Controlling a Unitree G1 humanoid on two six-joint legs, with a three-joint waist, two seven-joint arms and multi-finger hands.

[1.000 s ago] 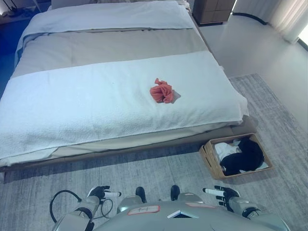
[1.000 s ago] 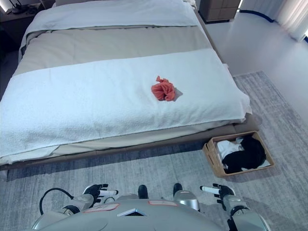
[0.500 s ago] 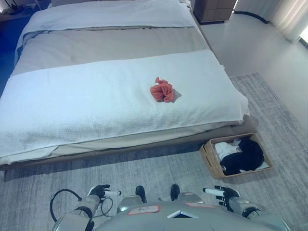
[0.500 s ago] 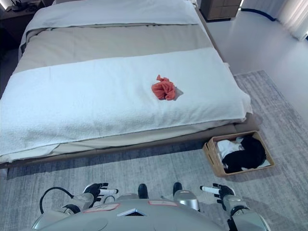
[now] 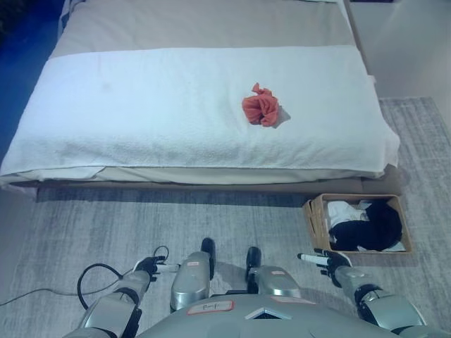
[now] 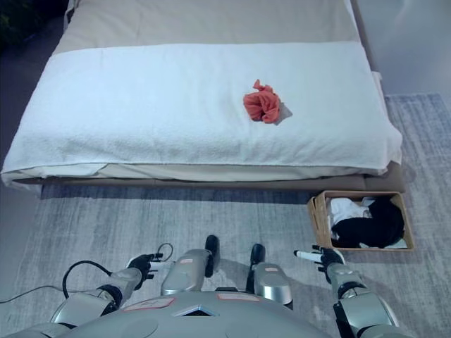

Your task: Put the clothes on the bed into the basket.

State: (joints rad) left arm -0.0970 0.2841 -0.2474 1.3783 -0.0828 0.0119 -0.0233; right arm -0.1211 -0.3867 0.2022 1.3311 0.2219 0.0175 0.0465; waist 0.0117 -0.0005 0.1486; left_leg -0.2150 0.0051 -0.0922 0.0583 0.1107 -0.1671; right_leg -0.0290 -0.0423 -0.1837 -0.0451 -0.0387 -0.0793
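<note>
A crumpled orange-red cloth [image 5: 261,110] lies on the white blanket of the bed [image 5: 155,105], right of the middle and apart from both hands. On the rug at the bed's right front corner stands a brown basket [image 5: 313,220] holding white and black clothes. My left hand [image 5: 148,267] shows low at the bottom left, fingers relaxed and holding nothing. My right hand [image 5: 324,260] is low at the bottom right, just in front of the basket's left corner, fingers straight and holding nothing.
A grey rug [image 5: 211,218] covers the floor between me and the bed's long front edge. Pale smooth floor [image 6: 416,42] lies beyond the bed's right end. A beige sheet [image 5: 204,24] covers the far part of the bed.
The whole picture has shifted and turned, so the camera has moved; the bed now lies squarer across the view. The cloth and the basket keep their places, but my left hand has moved.
</note>
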